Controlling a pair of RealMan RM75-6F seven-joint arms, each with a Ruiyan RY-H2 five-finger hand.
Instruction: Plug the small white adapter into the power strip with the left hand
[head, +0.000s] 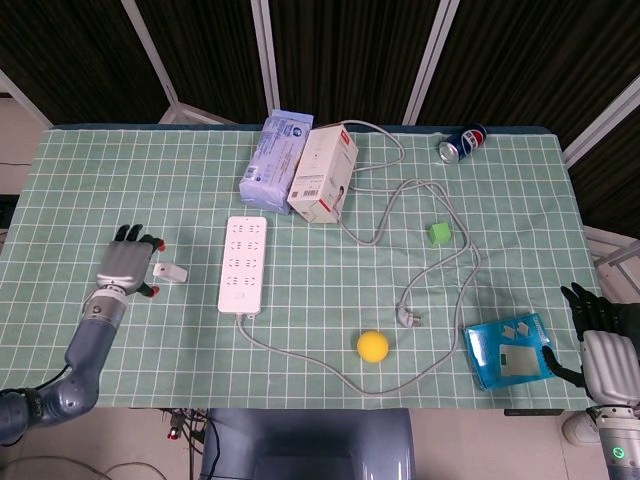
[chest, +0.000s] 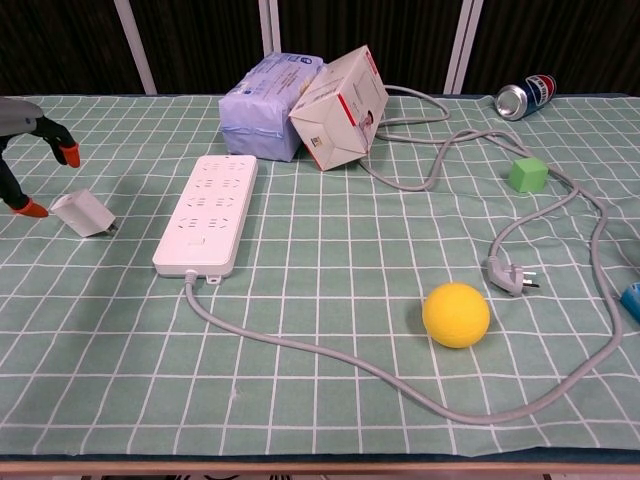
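Observation:
The small white adapter (head: 171, 271) (chest: 84, 214) lies on the green checked cloth, left of the white power strip (head: 244, 264) (chest: 207, 212). My left hand (head: 127, 264) (chest: 30, 150) hovers just left of the adapter with its fingers spread and holds nothing; the orange fingertips (chest: 67, 154) flank the adapter without clearly touching it. My right hand (head: 604, 352) rests at the table's near right edge, fingers apart and empty, beside a blue packet (head: 510, 350).
A blue tissue pack (head: 274, 147) and a white carton (head: 323, 173) stand behind the strip. The strip's grey cable (head: 440, 250) loops across the middle to a loose plug (head: 409, 317). A yellow ball (head: 373, 346), green cube (head: 439, 233) and soda can (head: 462, 143) lie to the right.

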